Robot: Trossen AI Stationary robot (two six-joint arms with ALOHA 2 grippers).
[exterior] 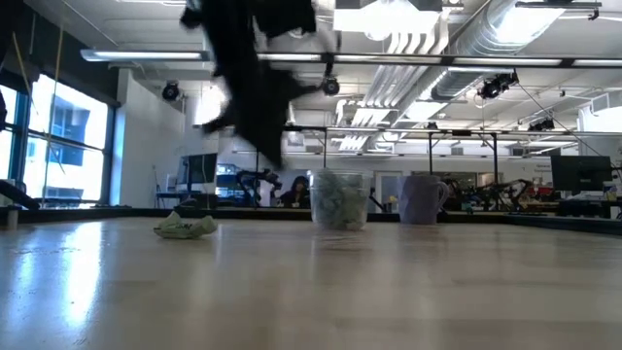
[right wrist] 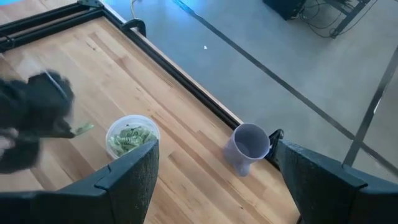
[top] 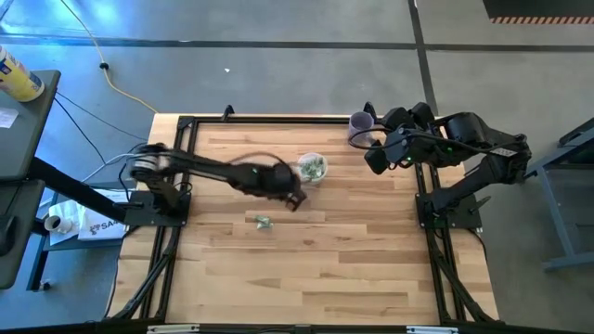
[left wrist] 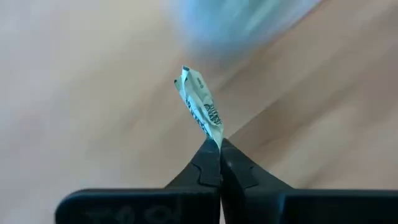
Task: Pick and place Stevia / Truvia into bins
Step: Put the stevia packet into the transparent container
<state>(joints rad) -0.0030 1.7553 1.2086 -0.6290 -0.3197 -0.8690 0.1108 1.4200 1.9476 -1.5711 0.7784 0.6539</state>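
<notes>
Between the left gripper's closed tips: one pale green-and-white Stevia packet, pinched by one end, its long axis running straight out from the jaws, the free end crumpled. Item held clear of the wooden table, just beside the clear cup; from the right wrist view the packet tip points toward the cup rim, not yet over the opening. Cup contents: many like packets, filling much of it. One loose packet lies flat on the table, near the left gripper and well apart from the cup. Left arm is plainly the nearer to cup and loose packet. Right gripper: parked at the table's far right edge beside the purple cup, fingers spread wide, holding nothing. Judgement: coming move needs a short carry over the rim, then release.
</notes>
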